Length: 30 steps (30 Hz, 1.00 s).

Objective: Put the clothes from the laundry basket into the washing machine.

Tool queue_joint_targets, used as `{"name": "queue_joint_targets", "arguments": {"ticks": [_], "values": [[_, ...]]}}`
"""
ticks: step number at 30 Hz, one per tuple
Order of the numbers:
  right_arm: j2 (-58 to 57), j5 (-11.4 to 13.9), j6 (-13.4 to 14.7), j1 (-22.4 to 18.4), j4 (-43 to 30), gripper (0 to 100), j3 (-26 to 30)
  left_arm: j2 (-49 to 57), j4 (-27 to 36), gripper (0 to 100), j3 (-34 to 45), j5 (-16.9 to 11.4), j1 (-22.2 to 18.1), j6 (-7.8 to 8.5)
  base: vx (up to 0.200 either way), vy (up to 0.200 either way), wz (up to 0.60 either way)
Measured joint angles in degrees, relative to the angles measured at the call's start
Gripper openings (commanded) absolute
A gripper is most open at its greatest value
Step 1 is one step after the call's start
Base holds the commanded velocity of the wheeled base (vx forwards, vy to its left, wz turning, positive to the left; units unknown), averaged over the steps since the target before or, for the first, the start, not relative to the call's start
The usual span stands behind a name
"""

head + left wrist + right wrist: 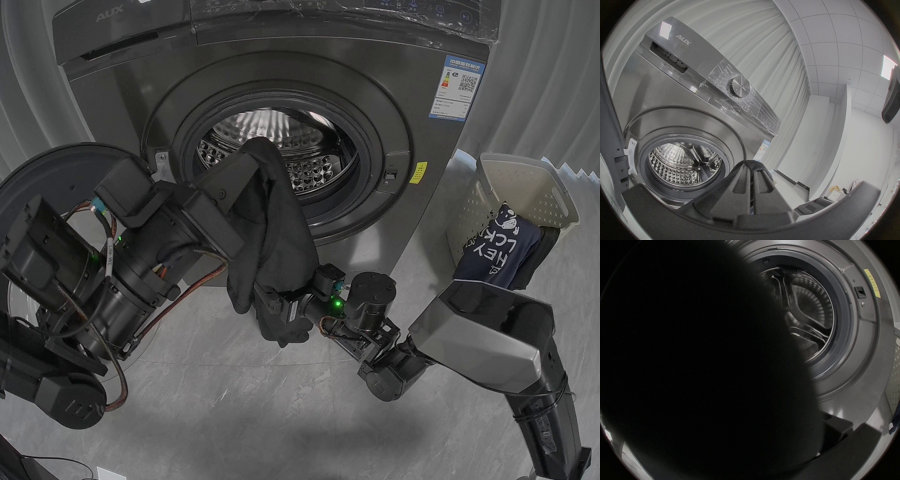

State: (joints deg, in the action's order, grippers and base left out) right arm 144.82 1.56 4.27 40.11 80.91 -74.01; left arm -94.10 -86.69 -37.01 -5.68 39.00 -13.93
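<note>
My left arm reaches forward and up from the left, with my left gripper (248, 164) raised just in front of the open mouth of the washing machine (375, 94). That gripper is closed on the top of a black garment (278, 231). In the left wrist view the two fingers (741, 187) are pressed together, with black cloth bunched at their tips.

The garment hangs straight down from that grip, in front of the lower rim of the machine's opening. It is outside the shiny drum (294, 147).

My right arm comes in low from the right, bent at the elbow, with its wrist pointing toward the hanging cloth. My right gripper (275, 310) is buried in the lower folds of the garment. It is wide open, and the dark cloth covers most of the right wrist view.

The machine's round door (59, 172) is swung open to the left. A white laundry basket (531, 181) stands on the floor just to the right of the machine, with a dark blue shirt (500, 247) draped over its front edge.
</note>
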Motion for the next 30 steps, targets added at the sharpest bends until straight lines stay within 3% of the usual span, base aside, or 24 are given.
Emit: {"name": "queue_joint_targets", "arguments": {"ticks": [10,11,21,30], "values": [[3.41,-1.96,-0.24,0.02,-1.62,100,-6.28,1.27,0.61,0,0.05,0.16,0.02,0.00,0.000,0.000,0.00],[3.63,-2.49,-0.26,-0.04,-1.71,0,-7.05,1.35,0.63,0,0.05,0.16,0.02,-0.02,0.000,0.000,0.00],[3.72,-3.30,0.22,-1.63,-1.34,0,-8.31,2.32,1.87,0,0.57,1.01,-1.29,0.06,0.000,0.000,0.00],[-4.19,-2.93,0.52,-3.67,1.12,0,2.73,2.26,2.85,0,4.24,1.77,-9.18,0.17,0.000,0.000,0.00]]}}
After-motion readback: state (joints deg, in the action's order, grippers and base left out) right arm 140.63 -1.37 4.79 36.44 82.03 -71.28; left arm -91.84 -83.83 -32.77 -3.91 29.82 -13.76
